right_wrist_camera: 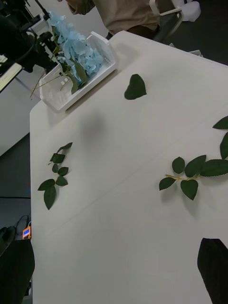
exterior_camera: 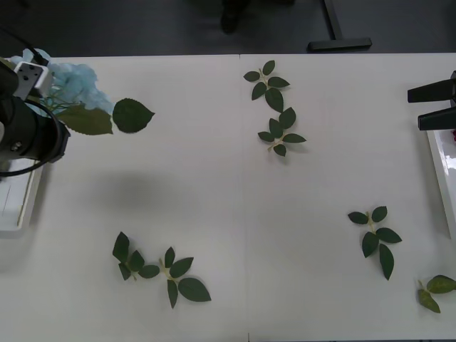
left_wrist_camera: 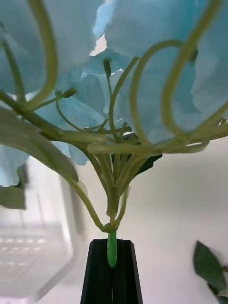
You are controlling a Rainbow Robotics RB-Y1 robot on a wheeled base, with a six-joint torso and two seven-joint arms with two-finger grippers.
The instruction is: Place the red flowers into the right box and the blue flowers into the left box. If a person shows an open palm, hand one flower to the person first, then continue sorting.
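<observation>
White surface [exterior_camera: 228,214] carries loose green leaf sprigs [exterior_camera: 274,107]; at the front view's upper left, the left gripper [left_wrist_camera: 112,266] holds a fluffy pale blue hydrangea [exterior_camera: 75,82] above the white translucent ribbed tray [exterior_camera: 18,206]. At upper right hangs the right gripper [exterior_camera: 433,105], jaws parted, beside the shallow white tray [exterior_camera: 443,171]. Right wrist view: blue clusters [right_wrist_camera: 78,47] in the left tray [right_wrist_camera: 80,90]. Left wrist view: jaws clamped on the green stem [left_wrist_camera: 112,247].

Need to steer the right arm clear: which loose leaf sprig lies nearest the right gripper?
The dark sprig at the table's mid-right is nearest the right gripper's side, darker than the small two-leaf sprig beside it.

Pale blue flowers [left_wrist_camera: 142,61] on green stems, white left box [right_wrist_camera: 76,90], dark green leaf sprigs [exterior_camera: 274,107]
</observation>
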